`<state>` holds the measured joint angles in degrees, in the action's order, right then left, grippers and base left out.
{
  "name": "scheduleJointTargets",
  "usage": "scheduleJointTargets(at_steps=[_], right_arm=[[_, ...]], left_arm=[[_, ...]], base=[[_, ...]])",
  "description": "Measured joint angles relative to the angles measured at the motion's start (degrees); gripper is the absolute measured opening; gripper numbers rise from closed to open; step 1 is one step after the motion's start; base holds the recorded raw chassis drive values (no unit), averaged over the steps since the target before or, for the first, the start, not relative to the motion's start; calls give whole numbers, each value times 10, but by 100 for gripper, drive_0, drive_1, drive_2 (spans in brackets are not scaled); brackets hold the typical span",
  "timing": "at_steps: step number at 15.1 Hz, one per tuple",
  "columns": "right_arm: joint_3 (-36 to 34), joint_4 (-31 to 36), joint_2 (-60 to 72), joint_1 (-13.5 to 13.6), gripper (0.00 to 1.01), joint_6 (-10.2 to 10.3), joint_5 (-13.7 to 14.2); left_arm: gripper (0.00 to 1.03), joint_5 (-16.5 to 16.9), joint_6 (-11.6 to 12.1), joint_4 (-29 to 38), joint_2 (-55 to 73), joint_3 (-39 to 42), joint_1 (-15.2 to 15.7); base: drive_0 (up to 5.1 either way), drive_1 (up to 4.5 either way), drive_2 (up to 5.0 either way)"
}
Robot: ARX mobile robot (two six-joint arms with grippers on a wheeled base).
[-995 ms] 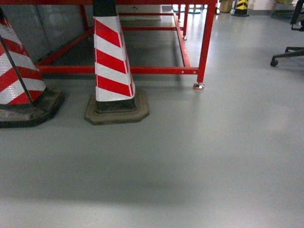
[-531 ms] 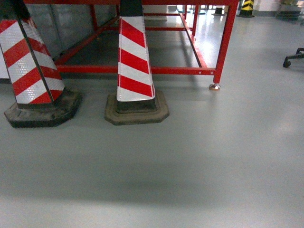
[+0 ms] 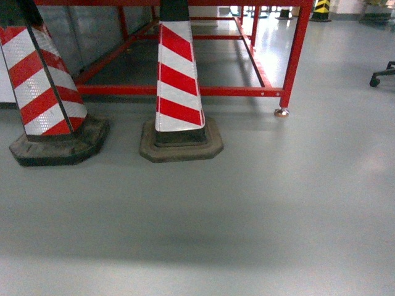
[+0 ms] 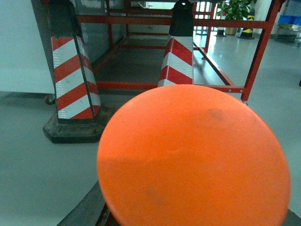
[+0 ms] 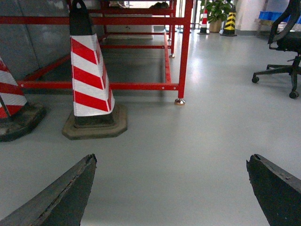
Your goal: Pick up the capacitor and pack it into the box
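In the head view both striped cones (image 3: 179, 80) have slid rightward since a second ago. The left cone (image 3: 46, 86) now shows whole, and the red frame's foot (image 3: 281, 112) sits further right.

Two striped cones (image 3: 179, 80) (image 3: 40, 80), one red frame (image 3: 295, 49), one orange disc (image 4: 193, 155), one office chair (image 5: 282, 52)

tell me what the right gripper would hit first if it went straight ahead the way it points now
Probably nothing close: the right gripper is open over bare grey floor. Straight on, the red frame's leg looks first in line, with the striped cone off to the left. Depth is uncertain.
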<state>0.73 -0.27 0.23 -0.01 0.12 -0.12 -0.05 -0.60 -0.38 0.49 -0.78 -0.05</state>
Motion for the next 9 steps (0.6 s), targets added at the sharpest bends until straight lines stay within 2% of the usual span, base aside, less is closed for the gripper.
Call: scheduleJointTargets(at_steps=[9], right_arm=[[0,0,0,0,98,0,0]], left_arm=[[44,0,0,0,0,0,0]], base=[[0,0,0]])
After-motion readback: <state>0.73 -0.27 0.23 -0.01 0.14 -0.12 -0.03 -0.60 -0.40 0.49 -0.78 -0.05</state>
